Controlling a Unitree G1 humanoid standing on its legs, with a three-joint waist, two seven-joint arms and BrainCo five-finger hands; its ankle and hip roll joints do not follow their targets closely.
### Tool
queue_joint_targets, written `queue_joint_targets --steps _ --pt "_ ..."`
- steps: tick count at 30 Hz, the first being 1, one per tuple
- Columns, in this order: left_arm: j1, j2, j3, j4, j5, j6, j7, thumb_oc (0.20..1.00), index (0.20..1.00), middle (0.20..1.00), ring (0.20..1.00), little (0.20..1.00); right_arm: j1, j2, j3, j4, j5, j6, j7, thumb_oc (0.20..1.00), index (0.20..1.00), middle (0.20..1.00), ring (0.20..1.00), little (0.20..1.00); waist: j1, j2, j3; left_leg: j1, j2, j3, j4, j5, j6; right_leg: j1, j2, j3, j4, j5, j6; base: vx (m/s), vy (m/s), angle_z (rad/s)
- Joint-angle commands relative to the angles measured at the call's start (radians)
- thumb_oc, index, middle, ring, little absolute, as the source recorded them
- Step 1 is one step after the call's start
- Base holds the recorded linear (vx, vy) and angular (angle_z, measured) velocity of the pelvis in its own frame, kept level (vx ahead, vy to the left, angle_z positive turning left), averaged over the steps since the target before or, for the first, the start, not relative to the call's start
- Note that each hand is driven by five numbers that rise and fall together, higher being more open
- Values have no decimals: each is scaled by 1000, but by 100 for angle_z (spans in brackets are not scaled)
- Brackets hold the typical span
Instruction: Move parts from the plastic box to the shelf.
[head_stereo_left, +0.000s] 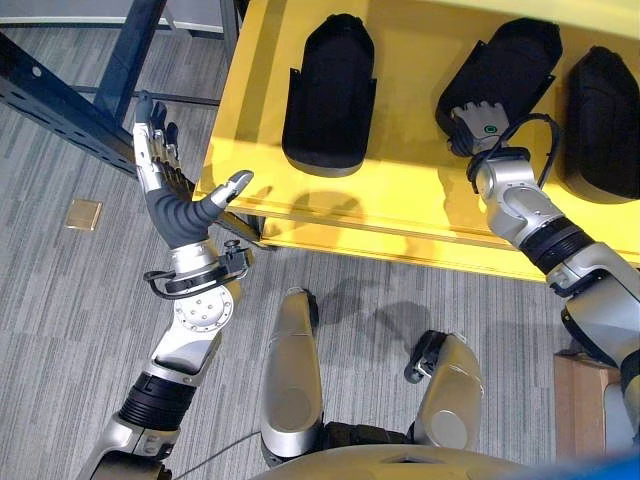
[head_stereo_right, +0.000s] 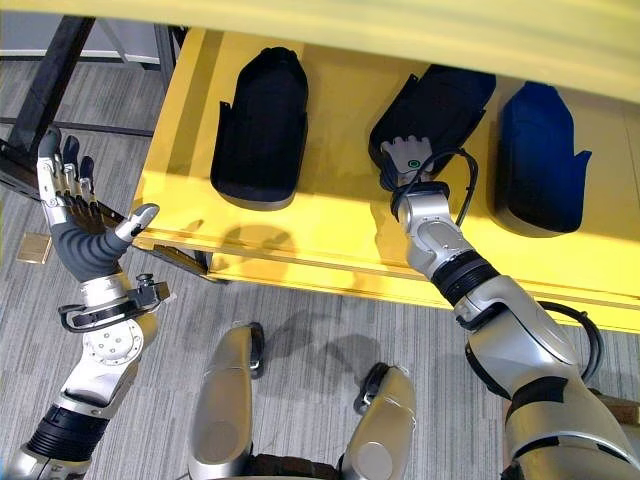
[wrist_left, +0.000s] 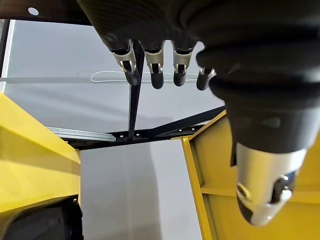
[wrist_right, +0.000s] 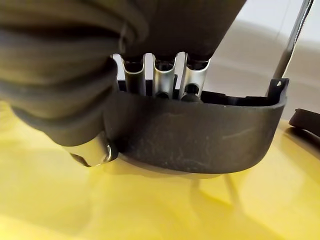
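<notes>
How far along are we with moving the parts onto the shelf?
Two black moulded plastic parts already lie on the yellow shelf. The right robot hand is gripping a third part on the shelf, not yet released. The left robot hand is open and empty.

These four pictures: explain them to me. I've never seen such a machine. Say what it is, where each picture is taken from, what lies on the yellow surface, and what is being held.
This is a two-armed humanoid robot. Two pictures look down from its head camera; the other two come from cameras on each wrist. The yellow shelf carries three black moulded plastic parts: the left part, the middle part and the right part. The right hand grips the middle part's near end, with its fingers over the rim and its thumb below. The left hand is raised beside the shelf, open and empty.
</notes>
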Motion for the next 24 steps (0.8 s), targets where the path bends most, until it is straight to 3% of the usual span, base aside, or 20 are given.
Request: queue_joint_targets --steps 1,5,8,19,24 --pt "-17 25 0 -49 1 -69 22 1000 1000 1000 1000 1000 27 0 44 68 3 -32 6 200 200 200 200 200 30 29 -26 80 30 49 -34 -86 55 -34 8 -100 76 -9 -71 0 0 0" --pt "-25 26 -9 -41 1 -76 29 1000 1000 1000 1000 1000 16 6 58 79 -8 -74 5 200 200 200 200 200 31 31 -26 80 33 49 -37 -83 52 -32 8 -99 72 -8 -70 0 0 0" --pt "-25 29 -16 -24 -4 -92 23 1000 1000 1000 1000 1000 14 -1 86 72 -46 -170 -3 200 200 200 200 200 32 31 -26 82 36 51 -35 -85 51 -30 5 -99 68 -7 -68 0 0 0" --pt "-43 52 -50 18 22 -128 80 1000 1000 1000 1000 1000 11 -33 208 -26 -125 -357 -42 200 200 200 200 200 30 19 -26 76 47 48 -28 -90 50 -32 8 -94 66 -8 -63 0 -4 0" --pt "-35 67 -55 36 39 -149 107 1000 1000 1000 1000 1000 45 -72 232 -96 -87 -351 -32 200 200 200 200 200 23 6 -26 79 57 50 -30 -90 50 -25 13 -95 56 -5 -61 0 -18 -1"
